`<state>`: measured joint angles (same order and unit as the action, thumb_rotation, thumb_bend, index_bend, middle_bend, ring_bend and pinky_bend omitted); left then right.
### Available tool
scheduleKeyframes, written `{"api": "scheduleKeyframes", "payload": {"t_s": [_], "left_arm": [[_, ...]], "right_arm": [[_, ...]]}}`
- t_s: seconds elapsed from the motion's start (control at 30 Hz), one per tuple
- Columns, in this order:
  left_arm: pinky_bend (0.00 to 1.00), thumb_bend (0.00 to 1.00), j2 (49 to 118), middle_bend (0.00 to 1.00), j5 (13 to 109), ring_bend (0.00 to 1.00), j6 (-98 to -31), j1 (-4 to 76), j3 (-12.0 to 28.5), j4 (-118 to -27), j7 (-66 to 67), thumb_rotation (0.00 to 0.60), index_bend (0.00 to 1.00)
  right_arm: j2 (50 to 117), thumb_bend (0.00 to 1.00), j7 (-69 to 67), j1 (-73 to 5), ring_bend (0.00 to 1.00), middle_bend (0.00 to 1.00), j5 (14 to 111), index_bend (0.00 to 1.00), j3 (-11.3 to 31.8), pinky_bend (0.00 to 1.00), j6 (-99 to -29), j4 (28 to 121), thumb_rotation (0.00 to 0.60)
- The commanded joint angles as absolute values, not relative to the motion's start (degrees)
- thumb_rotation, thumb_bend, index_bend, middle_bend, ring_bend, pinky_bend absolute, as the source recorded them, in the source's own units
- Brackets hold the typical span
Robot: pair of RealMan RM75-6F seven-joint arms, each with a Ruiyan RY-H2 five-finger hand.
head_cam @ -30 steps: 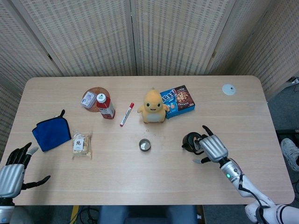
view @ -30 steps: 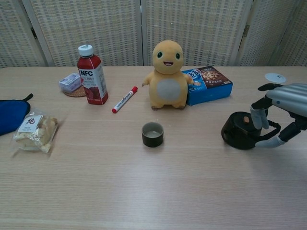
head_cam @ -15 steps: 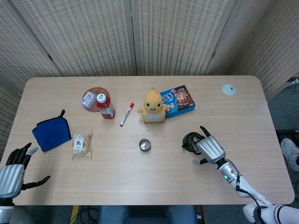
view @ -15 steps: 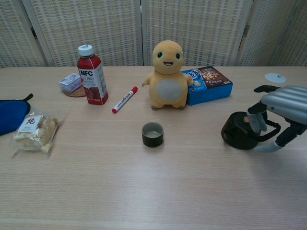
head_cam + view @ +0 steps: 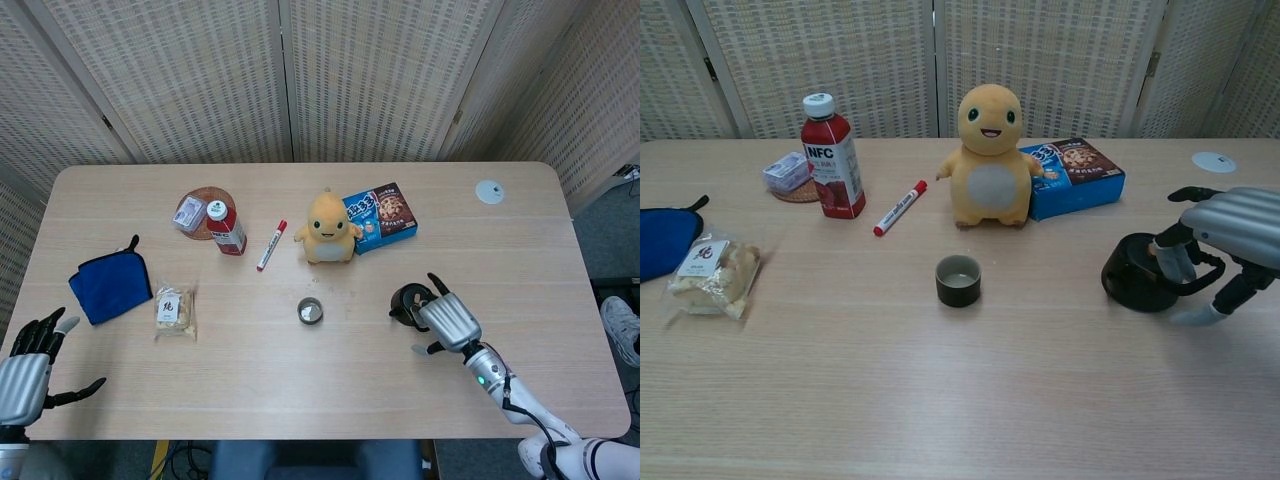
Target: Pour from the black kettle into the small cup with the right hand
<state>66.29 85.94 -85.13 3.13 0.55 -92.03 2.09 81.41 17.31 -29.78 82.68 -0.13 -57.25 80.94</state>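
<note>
The black kettle (image 5: 404, 303) (image 5: 1137, 273) stands upright on the table at the right. My right hand (image 5: 449, 319) (image 5: 1230, 232) is against its right side. The fingers (image 5: 1176, 260) reach down by the handle, and the thumb lies low beside the kettle's base, apart from them. The kettle rests on the table, not lifted. The small dark cup (image 5: 310, 311) (image 5: 958, 281) stands at the table's middle, well left of the kettle. My left hand (image 5: 27, 368) hovers at the near left corner with fingers spread and nothing in it.
A yellow plush toy (image 5: 987, 157) and a blue cookie box (image 5: 1075, 177) stand behind the cup. Further left are a red marker (image 5: 899, 208), an NFC juice bottle (image 5: 833, 157), a snack bag (image 5: 711, 275) and a blue cloth (image 5: 110, 285). A white disc (image 5: 489, 191) lies far right.
My right hand has drawn slightly back toward the near edge, and its fingers have settled lower at the kettle's handle. The kettle, the cup and my left hand have stayed put.
</note>
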Motion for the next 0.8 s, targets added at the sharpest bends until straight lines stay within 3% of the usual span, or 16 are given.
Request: {"api": "scheduleKeyframes", "payload": {"t_s": [0.03, 0.8], "left_arm": [[0.04, 0.1, 66.3, 0.02, 85.9, 0.08, -85.1, 3.1, 0.5, -92.0, 2.1, 0.367, 0.13], [0.03, 0.1, 66.7, 0.02, 85.7, 0.08, -84.8, 3.0, 0.5, -91.3, 1.6, 0.366, 0.13]], "right_arm": [[81.4, 0.0, 17.6, -29.7, 0.45, 0.55, 82.7, 0.55, -0.3, 0.0, -57.2, 80.9, 0.381], [81.7, 0.0, 19.8, -29.1, 0.46, 0.56, 80.9, 0.55, -1.9, 0.0, -54.8, 80.7, 0.384]]}}
